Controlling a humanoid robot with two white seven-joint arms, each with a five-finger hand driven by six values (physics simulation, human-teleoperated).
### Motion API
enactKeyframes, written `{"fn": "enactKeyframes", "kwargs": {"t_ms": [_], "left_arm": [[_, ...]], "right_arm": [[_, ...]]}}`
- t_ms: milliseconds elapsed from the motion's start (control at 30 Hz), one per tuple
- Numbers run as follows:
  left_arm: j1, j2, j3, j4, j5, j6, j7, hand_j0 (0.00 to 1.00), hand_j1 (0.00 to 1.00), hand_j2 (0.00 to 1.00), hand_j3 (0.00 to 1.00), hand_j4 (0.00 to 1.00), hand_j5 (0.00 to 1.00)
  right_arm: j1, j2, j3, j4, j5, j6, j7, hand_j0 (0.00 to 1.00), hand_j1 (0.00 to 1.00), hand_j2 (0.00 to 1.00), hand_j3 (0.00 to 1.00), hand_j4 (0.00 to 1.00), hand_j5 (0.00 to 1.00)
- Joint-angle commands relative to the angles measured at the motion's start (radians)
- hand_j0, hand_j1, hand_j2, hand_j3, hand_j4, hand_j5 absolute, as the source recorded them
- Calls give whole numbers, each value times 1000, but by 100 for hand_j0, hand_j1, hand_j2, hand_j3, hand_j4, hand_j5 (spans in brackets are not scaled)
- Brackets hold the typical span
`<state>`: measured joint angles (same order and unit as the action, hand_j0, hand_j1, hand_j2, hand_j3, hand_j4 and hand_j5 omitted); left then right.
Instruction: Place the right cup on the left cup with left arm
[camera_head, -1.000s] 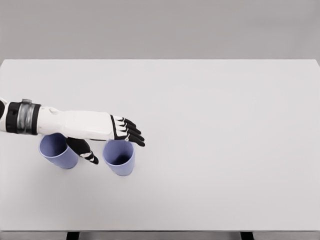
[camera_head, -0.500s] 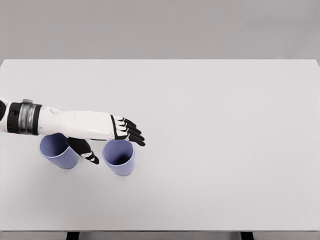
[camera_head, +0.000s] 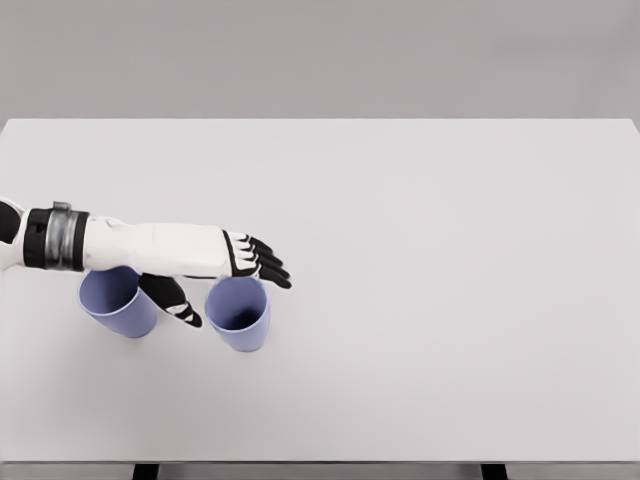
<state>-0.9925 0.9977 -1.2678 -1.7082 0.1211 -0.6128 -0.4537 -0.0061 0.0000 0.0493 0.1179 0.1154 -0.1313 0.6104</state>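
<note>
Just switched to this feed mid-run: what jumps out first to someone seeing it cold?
The white left arm reaching in from the left, its black-fingered left robot hand spread open over the near-left part of the table. Directly below it stand two lavender cups, both upright and apart: the left cup under the forearm, the right cup beneath the fingertips, with the thumb hanging in the gap between them. The hand holds neither cup.

Two lavender cups, both upright, open tops up, on the table's left-front area. Right cup (camera_head: 238, 313) stands near the left cup (camera_head: 117, 301), not touching. Left cup's rear rim is partly hidden; neither is stacked.
</note>
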Motion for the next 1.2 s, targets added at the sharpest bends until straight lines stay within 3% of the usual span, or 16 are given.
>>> {"fn": "enactKeyframes", "kwargs": {"t_ms": [0,1167], "left_arm": [[0,-1,2,10,-9,2,1,100,100,100,100,100,100],[77,-44,33,52,-55,2,1,100,100,100,100,100,100]], "right_arm": [[0,0,0,0,1,-1,0,100,100,100,100,100,100],[0,0,0,0,1,-1,0,100,100,100,100,100,100]]}}
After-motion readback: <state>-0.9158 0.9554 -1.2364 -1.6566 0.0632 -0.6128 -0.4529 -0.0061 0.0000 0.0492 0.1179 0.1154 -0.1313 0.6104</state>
